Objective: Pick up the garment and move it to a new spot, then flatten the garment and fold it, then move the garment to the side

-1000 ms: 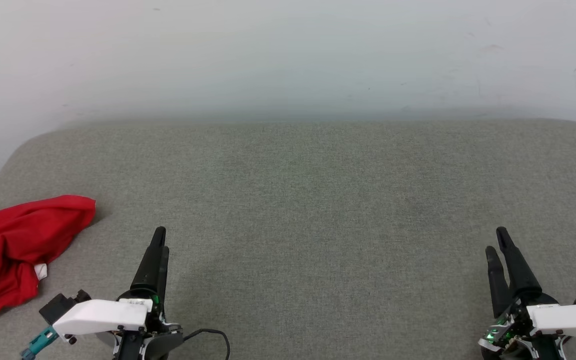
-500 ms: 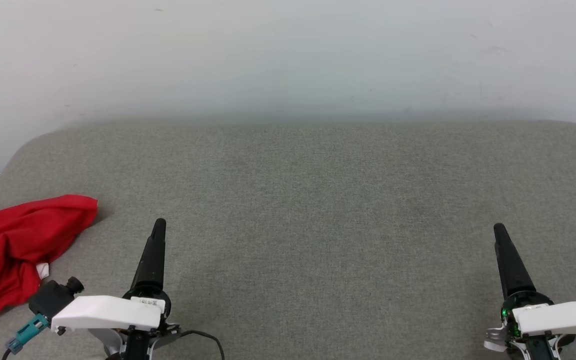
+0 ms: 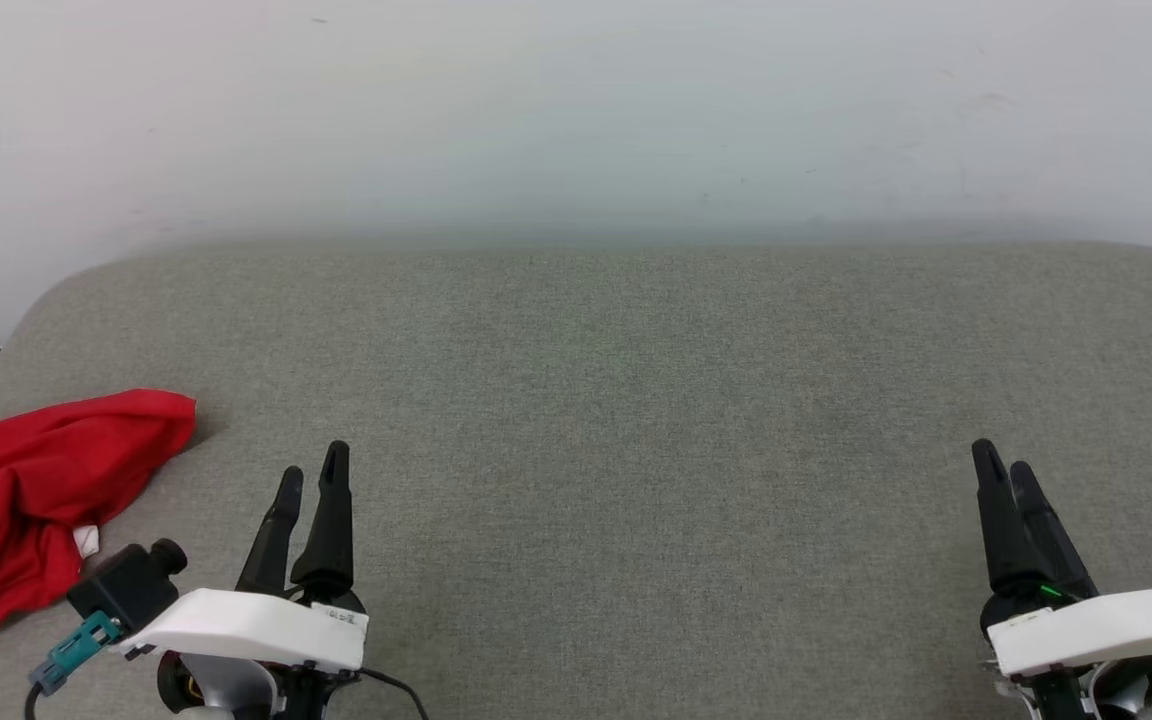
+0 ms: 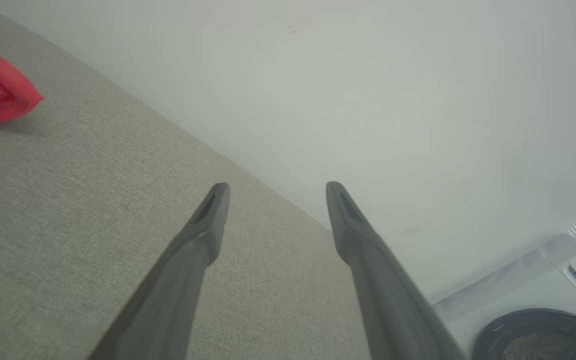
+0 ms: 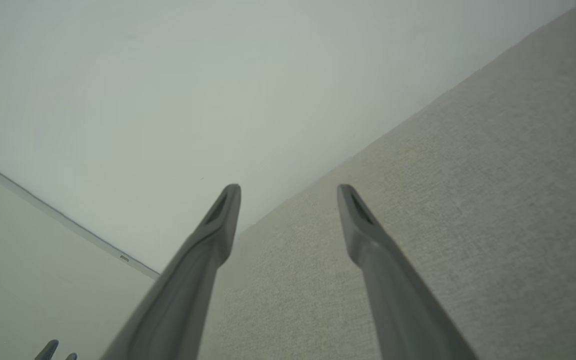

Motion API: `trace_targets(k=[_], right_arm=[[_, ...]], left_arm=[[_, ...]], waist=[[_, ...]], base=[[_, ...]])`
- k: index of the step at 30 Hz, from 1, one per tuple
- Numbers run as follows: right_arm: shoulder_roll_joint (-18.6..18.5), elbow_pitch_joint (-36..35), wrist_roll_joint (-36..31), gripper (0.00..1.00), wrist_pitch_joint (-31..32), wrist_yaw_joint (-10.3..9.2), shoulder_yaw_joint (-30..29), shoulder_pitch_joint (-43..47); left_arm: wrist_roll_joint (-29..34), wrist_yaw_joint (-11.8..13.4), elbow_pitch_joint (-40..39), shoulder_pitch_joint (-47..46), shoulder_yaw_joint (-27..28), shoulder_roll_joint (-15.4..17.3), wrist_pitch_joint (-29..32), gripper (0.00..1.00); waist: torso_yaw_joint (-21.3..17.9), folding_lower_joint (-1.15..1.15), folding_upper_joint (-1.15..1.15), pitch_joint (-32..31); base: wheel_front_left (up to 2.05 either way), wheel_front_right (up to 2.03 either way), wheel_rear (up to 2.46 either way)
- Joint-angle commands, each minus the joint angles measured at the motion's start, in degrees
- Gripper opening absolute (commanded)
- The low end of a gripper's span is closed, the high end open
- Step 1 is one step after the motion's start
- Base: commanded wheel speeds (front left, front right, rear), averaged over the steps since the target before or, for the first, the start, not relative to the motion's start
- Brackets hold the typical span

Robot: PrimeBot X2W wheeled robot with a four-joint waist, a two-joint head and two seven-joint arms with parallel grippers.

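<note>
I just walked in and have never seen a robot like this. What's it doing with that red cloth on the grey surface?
Nothing is being handled right now. A crumpled red garment lies at the left edge of the grey padded surface. The robot's left gripper and right gripper are both open and empty, held over the surface. The left gripper is nearer the garment but apart from it. Picking up, flattening and folding have not yet begun.

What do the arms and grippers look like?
The left gripper and right gripper each have two long, tapered black fingers on a white wrist cover. The left wrist carries a small label, a black camera block, a teal connector and a black cable.
</note>
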Motion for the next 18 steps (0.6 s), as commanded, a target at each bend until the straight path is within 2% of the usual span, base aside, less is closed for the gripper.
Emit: trace_targets(k=[1, 8, 18], right_arm=[[-0.08, -1.19, -2.63, 1.00, 0.15, 0.01, -0.04, -0.10], [0.12, -2.55, -12.86, 1.00, 0.80, 0.00, -0.07, 0.46], [0.25, -3.65, -22.34, 1.00, 1.69, 0.00, -0.75, 1.20]], left_arm=[[2.22, 0.33, -1.06, -0.12, -0.25, 0.04, -0.58, 1.00], [10.69, 1.62, -1.22, 0.17, -1.48, 0.81, -1.76, 1.00], [19.16, 4.46, -1.31, 0.45, -3.32, 2.97, -3.39, 1.00]], waist=[[-0.02, 0.00, 0.00, 0.00], [0.03, 0.00, 0.00, -0.01], [0.05, 0.00, 0.00, -0.06]], base=[[0.00, 0.00, 0.00], [0.00, 0.00, 0.00], [0.00, 0.00, 0.00]])
